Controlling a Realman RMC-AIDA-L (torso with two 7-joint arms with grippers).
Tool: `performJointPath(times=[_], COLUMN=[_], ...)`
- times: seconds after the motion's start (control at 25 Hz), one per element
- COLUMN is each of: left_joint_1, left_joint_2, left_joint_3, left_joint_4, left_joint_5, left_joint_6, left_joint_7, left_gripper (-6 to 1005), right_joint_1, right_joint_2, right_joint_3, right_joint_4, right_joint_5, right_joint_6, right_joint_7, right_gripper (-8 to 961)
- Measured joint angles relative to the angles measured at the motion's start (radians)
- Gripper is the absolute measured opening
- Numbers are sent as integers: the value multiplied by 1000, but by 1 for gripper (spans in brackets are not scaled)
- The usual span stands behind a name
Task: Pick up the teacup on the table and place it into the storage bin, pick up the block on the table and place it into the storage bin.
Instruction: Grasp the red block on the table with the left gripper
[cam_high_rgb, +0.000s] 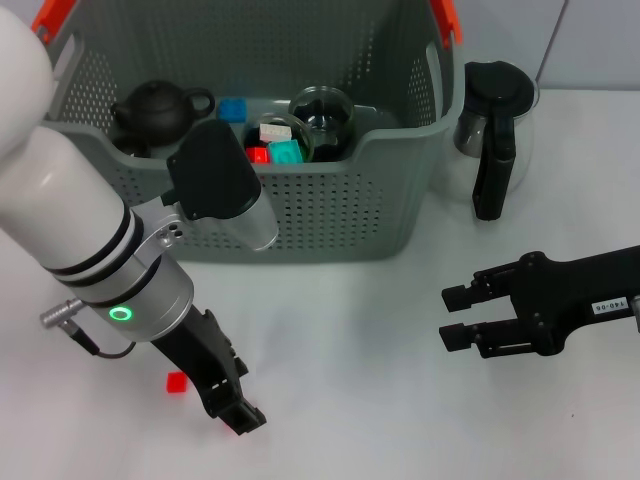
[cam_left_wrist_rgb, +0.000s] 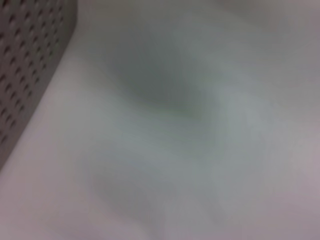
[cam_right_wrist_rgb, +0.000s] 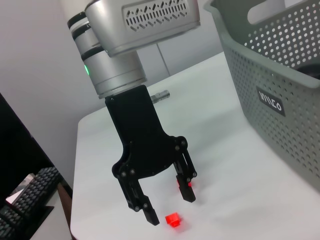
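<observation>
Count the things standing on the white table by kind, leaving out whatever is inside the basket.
Red blocks: 2
Glass pitcher: 1
Storage bin: 1
Total: 4

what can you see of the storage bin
The bin is a large grey plastic basket with perforated walls, orange-trimmed handles and a small black label with white lettering. It stands upright on the white table, at the far side. Inside lie a dark teapot, a glass cup and red, teal and blue blocks. A glass pot stands beside it.
</observation>
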Motion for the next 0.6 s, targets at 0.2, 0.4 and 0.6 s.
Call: performJointPath(times=[0.2, 0.4, 0.6], left_joint_1=[-9, -13, -15], left_joint_2=[0, 0, 0], left_joint_3=[11, 30, 52], left_joint_4=[-11, -6, -22], left_joint_5=[22, 33, 50], left_joint_6=[-4, -5, -8], left_joint_7=[-98, -205, -239], left_gripper=[636, 630, 625], right_joint_1=[-2, -1, -3], right_joint_2=[0, 0, 0], right_joint_3=[2, -1, -2], right_joint_4=[0, -1, 0], right_joint_5=[0, 0, 0], right_joint_6=[0, 0, 0], right_joint_7=[-1, -2, -4], right_gripper=[562, 562, 562])
